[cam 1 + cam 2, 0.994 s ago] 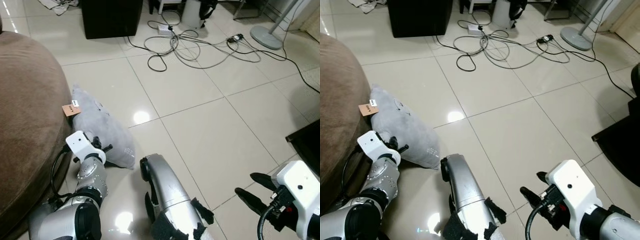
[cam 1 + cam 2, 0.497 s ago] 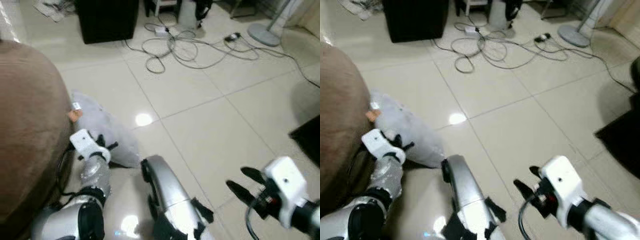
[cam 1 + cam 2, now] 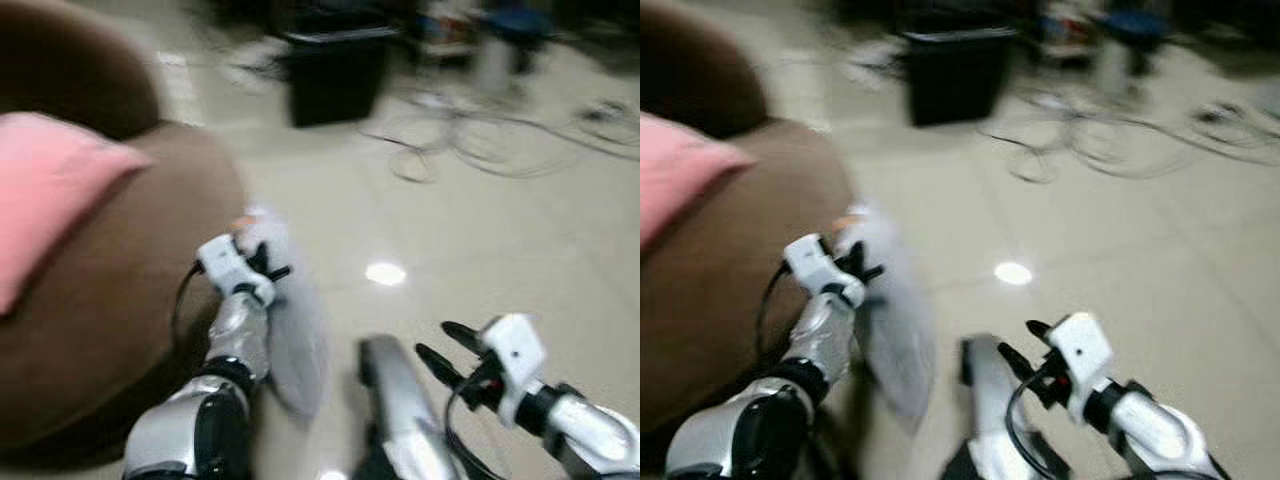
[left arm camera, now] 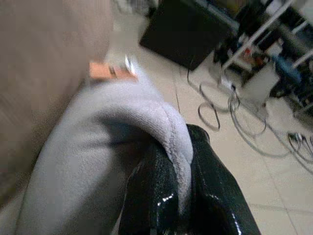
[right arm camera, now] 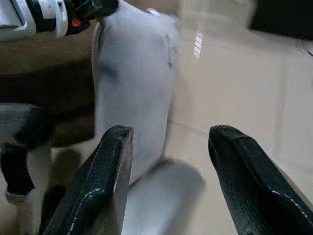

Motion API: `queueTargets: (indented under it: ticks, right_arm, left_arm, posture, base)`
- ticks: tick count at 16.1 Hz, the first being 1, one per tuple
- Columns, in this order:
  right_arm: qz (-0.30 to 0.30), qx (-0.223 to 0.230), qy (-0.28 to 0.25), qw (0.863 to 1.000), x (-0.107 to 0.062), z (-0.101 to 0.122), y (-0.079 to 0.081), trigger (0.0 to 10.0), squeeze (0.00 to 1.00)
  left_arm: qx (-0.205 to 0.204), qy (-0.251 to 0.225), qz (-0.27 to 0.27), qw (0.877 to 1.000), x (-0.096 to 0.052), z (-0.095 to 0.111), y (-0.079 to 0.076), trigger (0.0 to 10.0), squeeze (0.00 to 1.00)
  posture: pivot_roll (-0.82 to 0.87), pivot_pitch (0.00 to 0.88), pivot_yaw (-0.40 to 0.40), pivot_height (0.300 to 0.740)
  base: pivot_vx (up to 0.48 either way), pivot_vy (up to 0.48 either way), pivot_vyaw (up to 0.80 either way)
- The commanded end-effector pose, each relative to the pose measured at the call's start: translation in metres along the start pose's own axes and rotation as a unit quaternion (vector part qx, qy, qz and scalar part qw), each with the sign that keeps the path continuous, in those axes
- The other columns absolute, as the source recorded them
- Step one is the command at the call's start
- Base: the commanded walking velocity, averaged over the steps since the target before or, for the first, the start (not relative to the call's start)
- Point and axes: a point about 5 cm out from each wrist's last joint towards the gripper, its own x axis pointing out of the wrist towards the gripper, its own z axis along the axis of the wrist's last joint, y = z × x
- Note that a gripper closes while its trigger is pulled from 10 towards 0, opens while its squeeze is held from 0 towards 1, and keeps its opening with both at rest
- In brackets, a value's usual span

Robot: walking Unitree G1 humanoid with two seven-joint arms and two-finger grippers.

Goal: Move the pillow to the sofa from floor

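**Operator:** Two grippers up, so I'll go left to right. Far left is the brown sofa (image 3: 110, 300) with a pink cushion (image 3: 50, 190) lying on it. Just beside the sofa's edge, my left gripper (image 3: 262, 268) is clamped on the grey pillow (image 3: 290, 335). In the left wrist view both black fingers (image 4: 146, 196) pinch a fold of the pillow's fabric between them. The pillow hangs down from that pinch beside the sofa, and the blur stops me telling whether its lower end touches the floor (image 3: 480, 260).

**Observer:** And the right side?

**Operator:** My right gripper (image 3: 443, 350) is held out over the tile, fingers spread and nothing between them. Its wrist view looks past them at the hanging pillow.

**Observer:** What worries you?

**Operator:** The grip, mostly. I judge it a thin pinch on a soft edge, with all the pillow's bulk hanging below. A quick swing toward the seat could pull the fold out from between the fingers and drop the pillow back on the tile. The head views are smeared, so I can't judge my clearance well. If I lift too low, the pillow could snag on the sofa's rounded edge instead of clearing it. There are cables (image 3: 470, 150) across the floor beyond, which I'd keep my feet away from.
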Motion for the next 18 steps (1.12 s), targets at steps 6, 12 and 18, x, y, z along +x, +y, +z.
queueTargets:
  ticks: [6,12,18]
  right_arm:
    - [-0.125,0.014,-0.059,0.99,0.038,-0.001,-0.014,10.0,0.0]
    - [-0.213,0.055,-0.149,0.964,0.039,0.034,-0.025,10.0,0.0]
    - [-0.226,0.054,-0.215,0.949,0.05,0.074,-0.035,10.0,0.0]
  left_arm:
    - [0.075,-0.088,-0.192,0.975,0.014,0.041,-0.065,0.0,0.0]
    - [0.119,-0.17,-0.263,0.942,-0.005,0.086,-0.072,0.0,0.0]
    - [0.146,-0.242,-0.267,0.921,-0.046,0.145,-0.09,0.0,0.0]
  posture:
    - [-0.07,0.0,0.14,0.51]
    - [-0.04,0.0,0.141,0.52]
    - [0.0,0.0,0.104,0.58]
  base:
    - [0.0,0.0,0.0]
    - [0.0,0.0,0.0]
    - [0.0,0.0,0.0]
